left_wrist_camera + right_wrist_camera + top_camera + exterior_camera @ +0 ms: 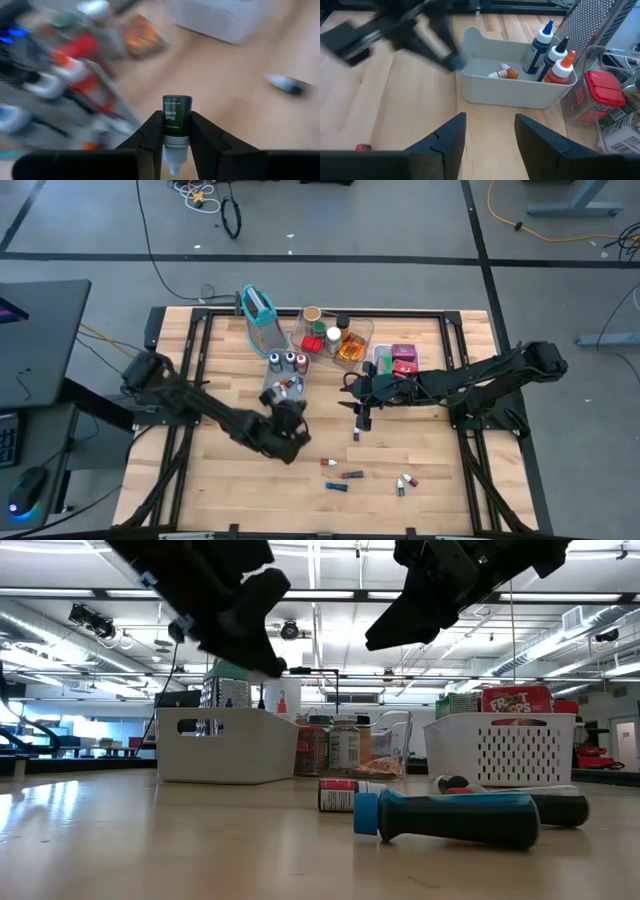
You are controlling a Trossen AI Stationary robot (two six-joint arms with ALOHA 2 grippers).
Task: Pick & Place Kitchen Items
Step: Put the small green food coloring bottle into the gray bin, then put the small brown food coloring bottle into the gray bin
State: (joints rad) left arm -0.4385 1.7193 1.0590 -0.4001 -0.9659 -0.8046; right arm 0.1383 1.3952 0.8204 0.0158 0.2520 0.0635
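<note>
The left gripper (176, 145) pinches a small vial (176, 127) between its two dark fingers, lifted off the wooden table (230, 480) near the middle of the board. The vial is a stubby little bottle with a dark green label printed in pale letters, a dark top end and a white nozzle cap pointing back toward the wrist. From above, that gripper (287, 430) hangs just in front of the grey tray (283, 385), which holds three upright squeeze bottles (551, 57) with blue, black and orange tips and a small orange-tipped vial lying flat (501, 73). The right gripper (489, 137) hovers with its fingers spread and nothing between them, facing the same tray from the other side. More small vials (340, 476) lie scattered on the near part of the table, well apart from both arms. Beside the grey tray stands a clear bin (362, 338) with jars, one red-lidded (603, 92).
</note>
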